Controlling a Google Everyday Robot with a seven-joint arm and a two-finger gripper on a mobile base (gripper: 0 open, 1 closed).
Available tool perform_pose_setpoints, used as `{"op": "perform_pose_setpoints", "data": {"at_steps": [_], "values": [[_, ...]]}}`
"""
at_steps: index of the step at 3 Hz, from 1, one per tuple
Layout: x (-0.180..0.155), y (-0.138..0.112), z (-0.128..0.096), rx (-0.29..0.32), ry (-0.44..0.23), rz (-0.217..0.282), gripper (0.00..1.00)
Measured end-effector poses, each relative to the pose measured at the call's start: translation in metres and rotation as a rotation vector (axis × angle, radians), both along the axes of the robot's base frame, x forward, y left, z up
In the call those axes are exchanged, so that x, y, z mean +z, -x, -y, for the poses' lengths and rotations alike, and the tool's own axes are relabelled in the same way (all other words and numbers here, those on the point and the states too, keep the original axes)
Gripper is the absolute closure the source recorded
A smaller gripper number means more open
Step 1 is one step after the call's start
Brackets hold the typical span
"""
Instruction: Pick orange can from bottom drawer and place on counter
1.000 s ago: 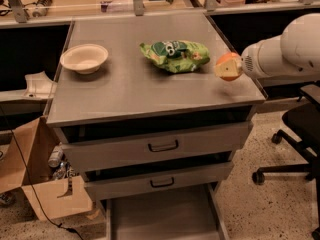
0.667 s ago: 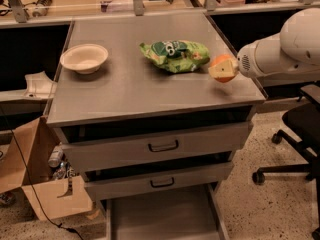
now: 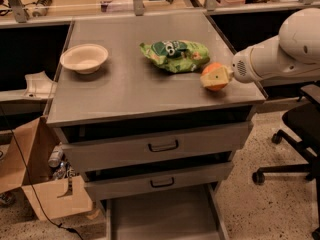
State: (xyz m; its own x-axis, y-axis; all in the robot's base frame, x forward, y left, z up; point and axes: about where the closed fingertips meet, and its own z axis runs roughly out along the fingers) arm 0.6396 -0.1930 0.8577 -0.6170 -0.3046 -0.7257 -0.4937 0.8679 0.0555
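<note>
Nearest, at the foot of the cabinet, the bottom drawer [image 3: 160,215] stands pulled out with its flat grey floor bare, so the orange can is no longer in it. Above it sit two shut drawers [image 3: 155,146] with dark handles, and to the left of them an open cardboard box [image 3: 47,196] on the floor. Next comes the front edge of the tabletop [image 3: 125,96], and the orange can [image 3: 212,68] is near its front right corner, well inside the edge. The end effector [image 3: 216,78] is clasped around the can, with one pale finger [image 3: 219,76] lying across the face toward us. The single white arm [image 3: 280,54] reaches in from the right, slanting down, so the can lies to the left of the wrist, straight out along the line of the arm. The can looks round from here, with no long axis I can make out, and nothing shows which way it points. Whether its underside is touching the metal or just above it I cannot tell. My judgement is that the coming move turns on that gap: settle it straight down, let go, then back away to the right along the arm's own line. Just beyond and to the left, apart from the can, lies a green snack bag [image 3: 175,55], its length running left to right. Further left is a pale bowl [image 3: 84,58].
</note>
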Motion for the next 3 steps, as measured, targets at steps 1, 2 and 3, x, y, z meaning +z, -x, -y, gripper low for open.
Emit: {"op": "perform_pose_setpoints", "data": {"at_steps": [1,2,3], "values": [[-0.0054,0.0091,-0.0098,0.045,-0.020,-0.020,1.00],[-0.0054,0.0091,-0.0098,0.045,-0.020,-0.020,1.00],[-0.0054,0.0091,-0.0098,0.045,-0.020,-0.020,0.81]]}}
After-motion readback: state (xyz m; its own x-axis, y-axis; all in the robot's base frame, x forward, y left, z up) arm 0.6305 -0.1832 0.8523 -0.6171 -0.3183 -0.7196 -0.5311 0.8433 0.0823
